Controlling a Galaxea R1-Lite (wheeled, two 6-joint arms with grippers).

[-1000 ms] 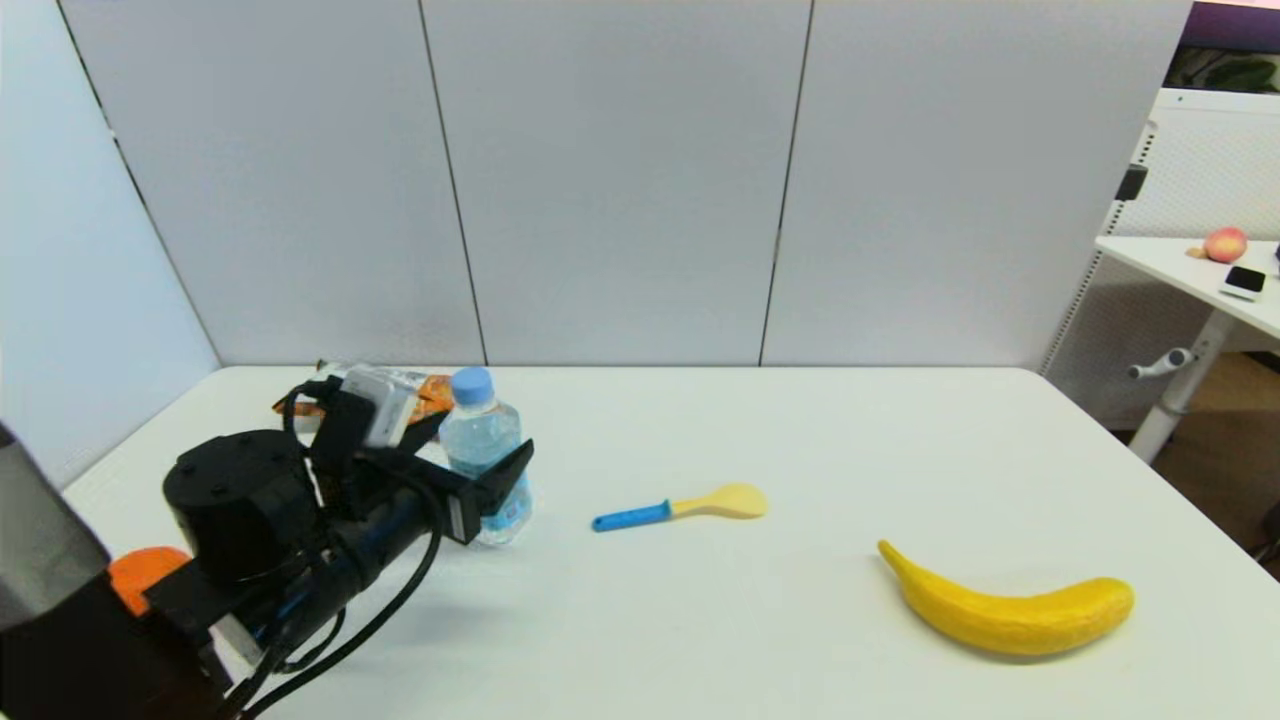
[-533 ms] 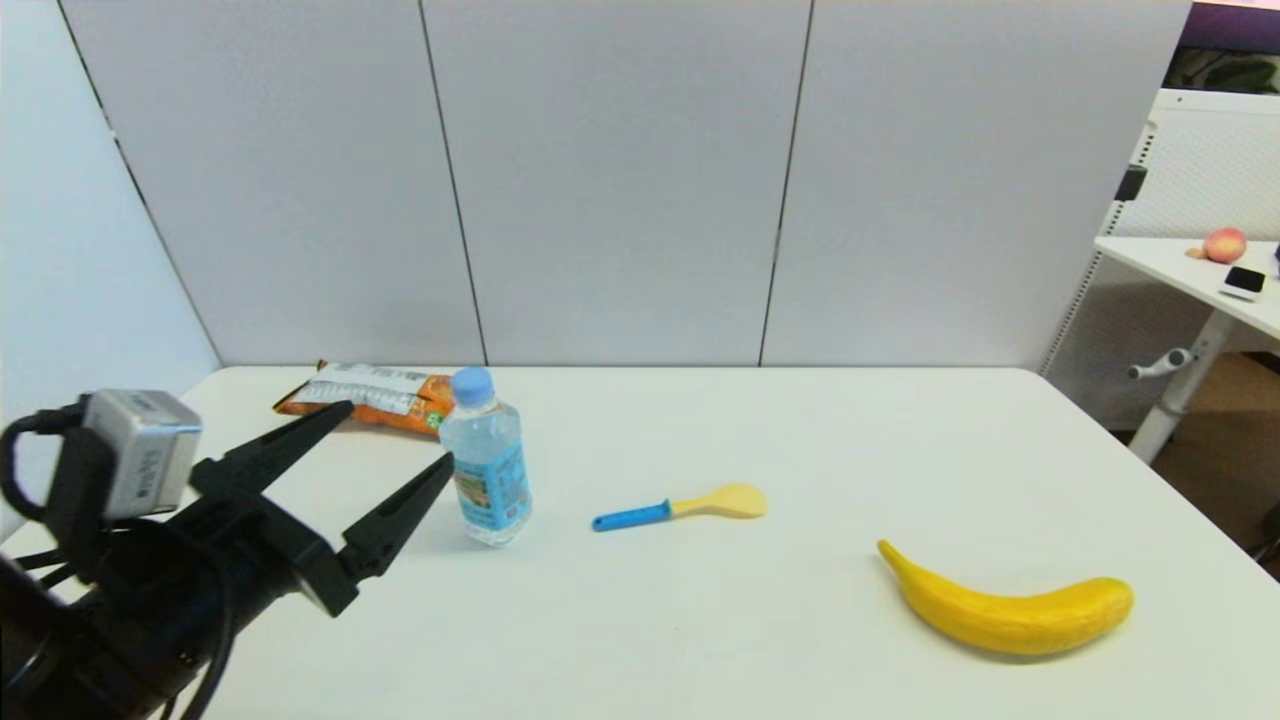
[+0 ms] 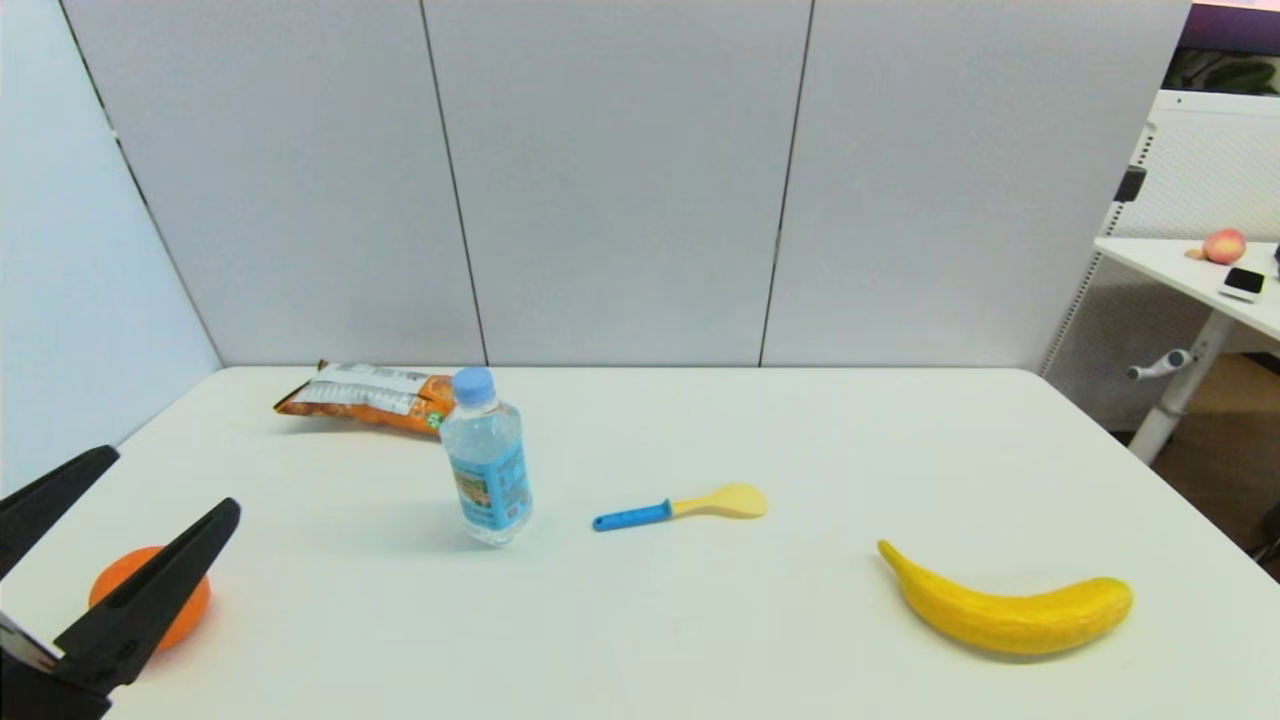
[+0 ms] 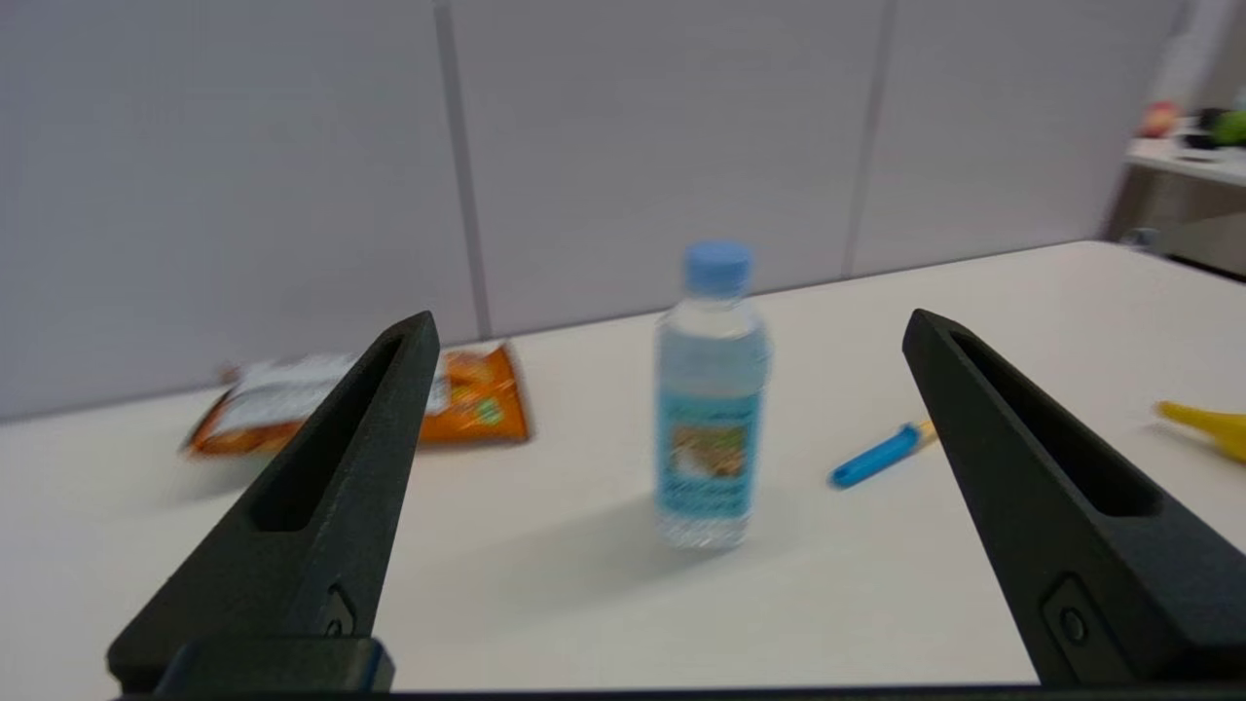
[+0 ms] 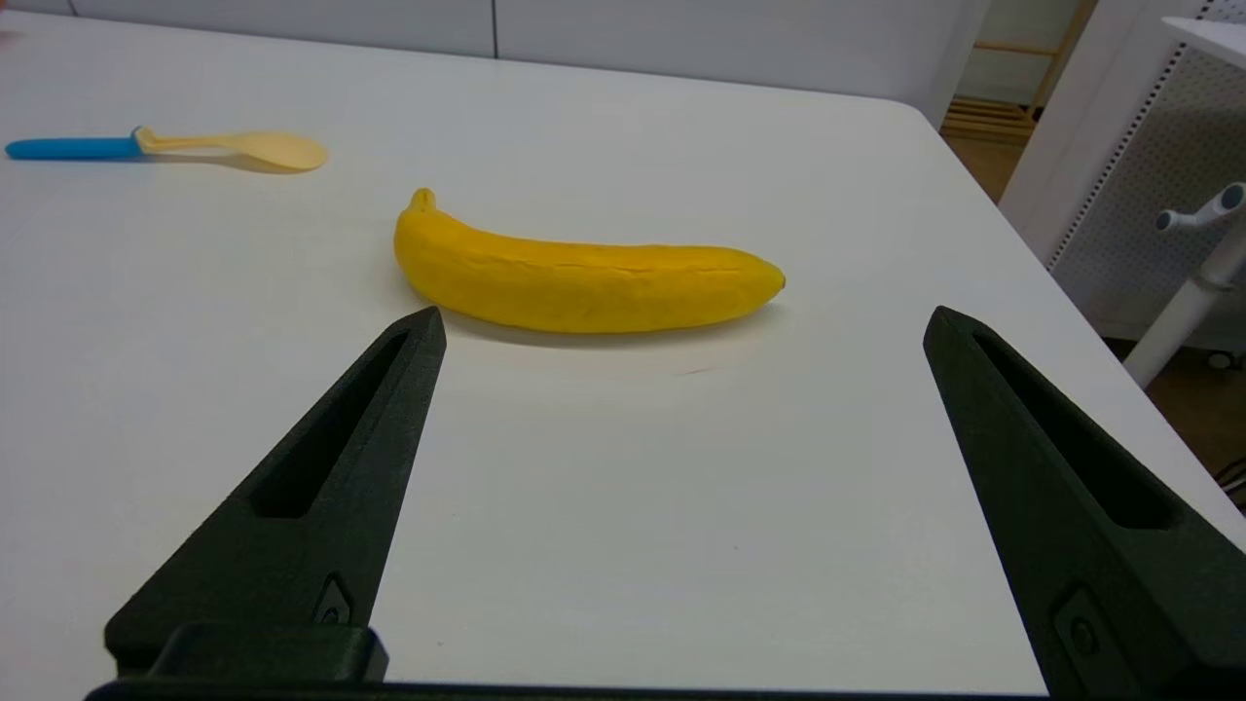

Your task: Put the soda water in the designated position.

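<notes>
From the head view, the soda water (image 3: 487, 457) stands upright on the counter (image 3: 700, 620), free of any grasp, just in front of an orange snack bag (image 3: 365, 397) and left of a spoon (image 3: 680, 508). The left gripper (image 3: 110, 540), spread open, sits at the near left corner beside an orange (image 3: 148, 608), well apart from the bottle. The left wrist view shows the bottle centred between its spread fingers. The right wrist view shows the right gripper (image 5: 681, 326) open too, idle near a banana (image 5: 584, 277). The bottle looks placed, so a good finish means retreating with the gripper raised without nudging the orange.
</notes>
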